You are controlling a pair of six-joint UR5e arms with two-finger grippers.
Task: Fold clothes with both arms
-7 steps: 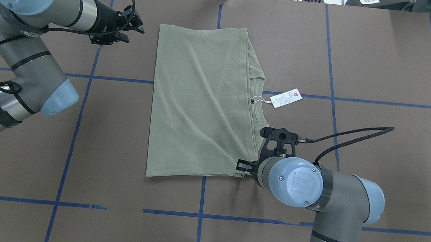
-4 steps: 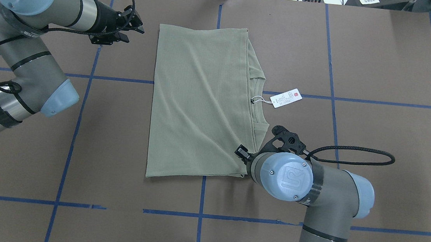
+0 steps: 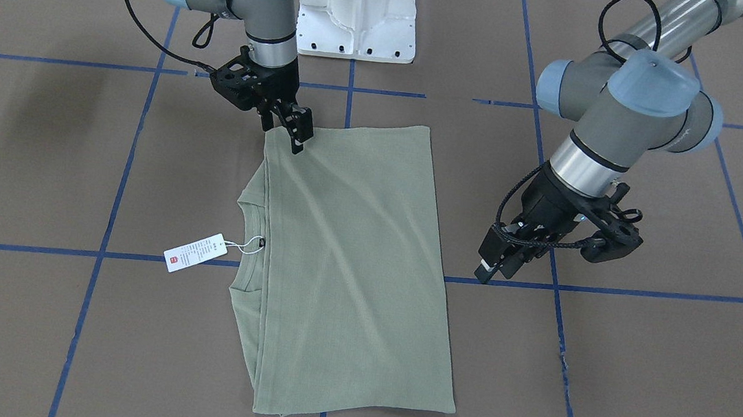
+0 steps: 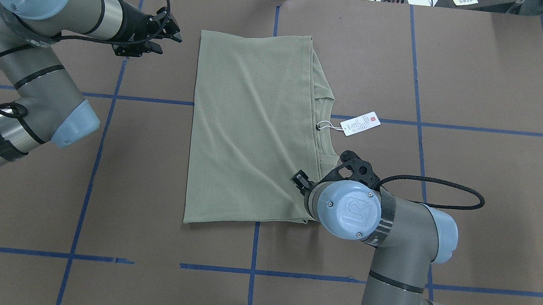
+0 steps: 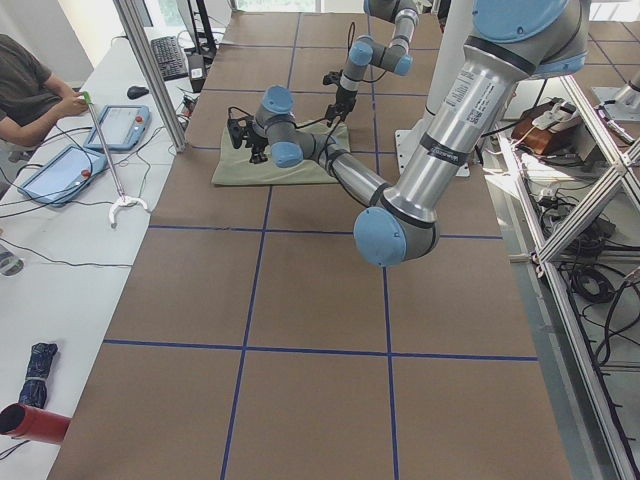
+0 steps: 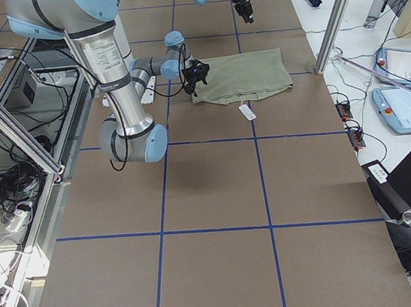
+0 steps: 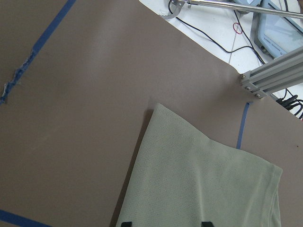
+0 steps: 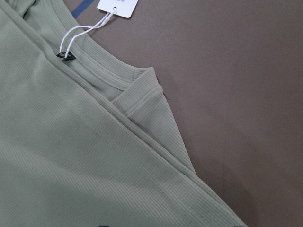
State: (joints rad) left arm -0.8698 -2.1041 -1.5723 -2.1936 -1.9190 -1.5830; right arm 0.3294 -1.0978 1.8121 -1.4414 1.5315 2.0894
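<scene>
Since the shirt (image 4: 249,131) already lies as a flat oblong in the middle of the table (image 4: 478,92), with layers stacked along the collar (image 4: 325,127) edge on the robot's right and the tag (image 4: 360,123) trailing onto bare surface, we judge the step in hand to be the grasp for another fold.

The right gripper (image 3: 295,133) sits at the near corner on the collar side, fingers low against the cloth. Its wrist view shows the stacked edges close below and nothing closed at mid-frame, so we read the jaws as parted and holding nothing. The left gripper (image 4: 170,43) hangs just beside the far hem-side corner, apart from the cloth, jaws part open and empty.

To do this well, we should set the right gripper's lower finger under every layer at that corner, not just the top sheet, and keep off the tag string. We would want the left gripper seated on its corner before either lifts. The knit looks soft and will likely sag, so we should raise both ends together and keep the edge taut. We cannot yet tell which way the fold will go.
</scene>
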